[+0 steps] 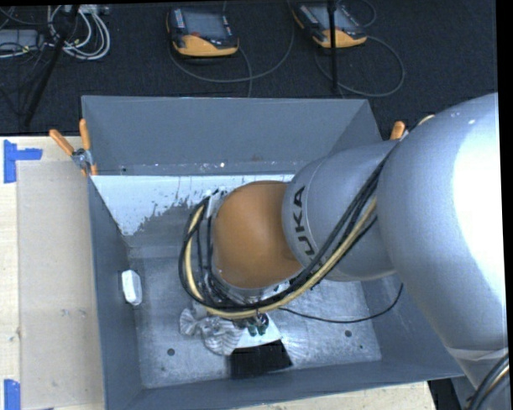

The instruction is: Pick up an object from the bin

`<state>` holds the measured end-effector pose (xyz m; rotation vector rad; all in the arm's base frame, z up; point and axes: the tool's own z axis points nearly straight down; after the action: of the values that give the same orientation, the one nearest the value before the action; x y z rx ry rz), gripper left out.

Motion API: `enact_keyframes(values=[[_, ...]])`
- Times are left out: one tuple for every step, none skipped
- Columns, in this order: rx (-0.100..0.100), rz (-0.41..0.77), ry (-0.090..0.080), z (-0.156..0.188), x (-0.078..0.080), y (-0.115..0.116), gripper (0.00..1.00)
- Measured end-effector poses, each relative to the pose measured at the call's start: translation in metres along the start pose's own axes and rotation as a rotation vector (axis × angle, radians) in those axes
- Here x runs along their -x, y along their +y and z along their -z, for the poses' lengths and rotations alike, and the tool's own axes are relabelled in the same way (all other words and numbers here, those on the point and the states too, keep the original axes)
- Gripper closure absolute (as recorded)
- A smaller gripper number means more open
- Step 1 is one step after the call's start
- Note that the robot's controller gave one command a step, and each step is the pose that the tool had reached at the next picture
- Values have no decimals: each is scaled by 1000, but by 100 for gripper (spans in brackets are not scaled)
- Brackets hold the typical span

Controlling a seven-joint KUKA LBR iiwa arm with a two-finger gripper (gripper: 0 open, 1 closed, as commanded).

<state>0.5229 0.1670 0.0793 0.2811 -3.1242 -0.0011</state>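
My gripper (257, 323) pokes out just below the arm's wrist, low over the bin's front middle. Directly to its left lies a crumpled silvery-grey wad (204, 328), touching or nearly touching it. A flat black rectangular pad (260, 358) lies right in front of the gripper, against the bin's front wall. Whether anything is in the gripper is hidden by the wrist above it.
A small white oblong thing (130, 287) lies alone by the bin's left wall. The arm with its orange cover and looped cables hangs over the bin's middle and right, hiding the floor beneath.
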Motion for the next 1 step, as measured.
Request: enact_keyframes(values=[[-1, 16, 3, 48, 5, -11, 100]])
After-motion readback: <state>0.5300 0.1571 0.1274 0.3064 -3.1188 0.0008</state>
